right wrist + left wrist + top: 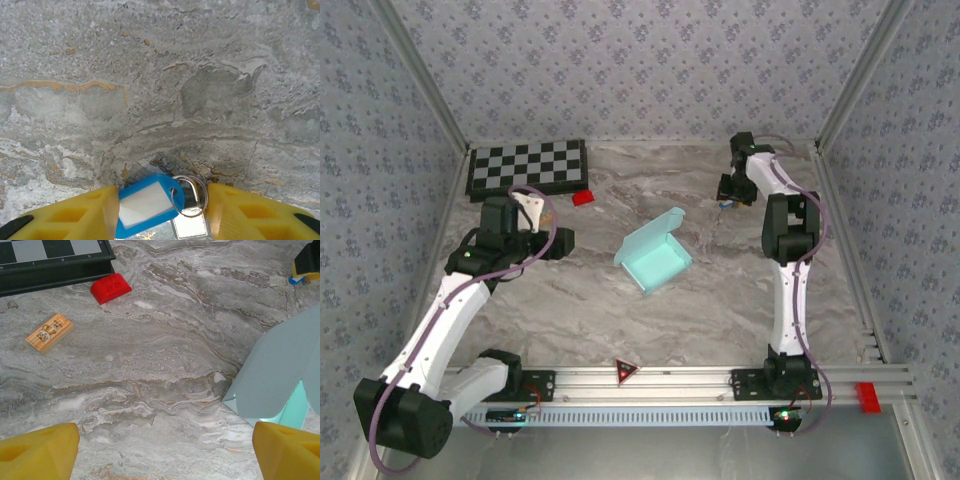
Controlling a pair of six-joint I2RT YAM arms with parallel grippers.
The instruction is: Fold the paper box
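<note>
The paper box point(653, 256) is pale cyan and lies mid-table, its tray formed and one lid flap standing up at the far side. In the left wrist view the paper box point(280, 375) rises at the right edge. My left gripper point(565, 241) hovers left of the box, clear of it. That left gripper point(167, 460) is open over bare marble. My right gripper point(723, 200) sits low at the far right, away from the box. The right gripper point(162, 212) is part open around a blue key tag point(145, 205) and its metal ring point(192, 197), which span the gap between both fingers.
A black-and-white checkerboard point(528, 167) lies at the far left, with a small red block point(583, 197) just in front of it. A small printed wooden tile point(49, 332) rests near the red block point(111, 288). Patterned walls enclose the table.
</note>
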